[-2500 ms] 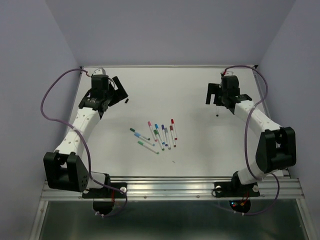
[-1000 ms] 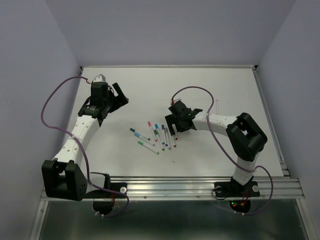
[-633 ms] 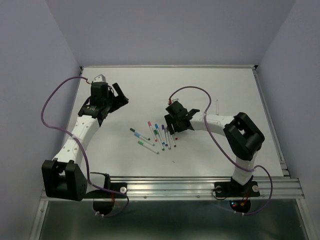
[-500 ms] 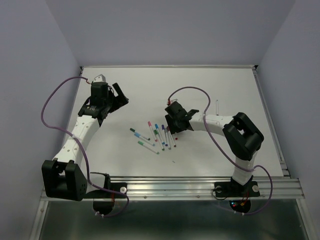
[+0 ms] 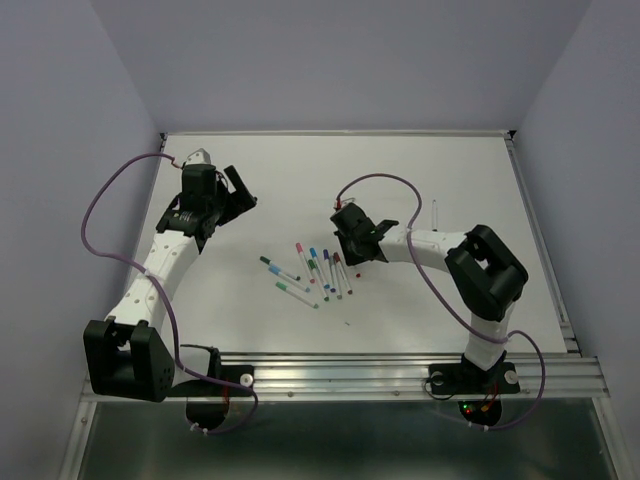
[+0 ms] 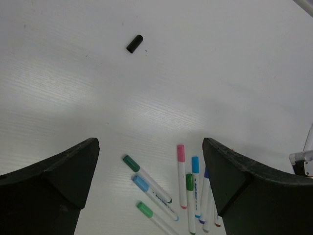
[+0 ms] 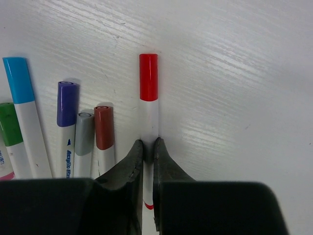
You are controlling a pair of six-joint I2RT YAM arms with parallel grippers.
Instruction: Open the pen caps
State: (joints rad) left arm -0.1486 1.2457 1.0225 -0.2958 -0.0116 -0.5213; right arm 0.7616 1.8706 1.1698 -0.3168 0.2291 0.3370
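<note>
Red cap (image 7: pixel 148 77): seated on the far end of the red pen (image 7: pixel 149 117), which lies flat on the bench (image 7: pixel 234 73). Right claw (image 7: pixel 148 145) is clamped on the white barrel just short of the cap, one finger pinched tight on each side. The cap pokes out ahead of the fingers, untouched by them.

Other pen caps lie side by side to its left, all on their pens:
- dark red cap (image 7: pixel 103 127), just beside the claw's left finger
- grey cap (image 7: pixel 84 133)
- purple cap (image 7: pixel 67 104)
- blue cap (image 7: pixel 18 80)
- green cap (image 7: pixel 7 116), at the frame edge

Top view: the pens sit in a loose cluster mid-bench, with the right claw down at its right edge.

Left claw (image 5: pixel 238 190) is well apart, toward the far left, jaws wide apart and holding nothing. Its camera shows a pink cap (image 6: pixel 180 152) and a teal cap (image 6: pixel 130 162) in the cluster. A short black cylinder (image 6: pixel 134 43) lies alone, well away from the pens.
</note>
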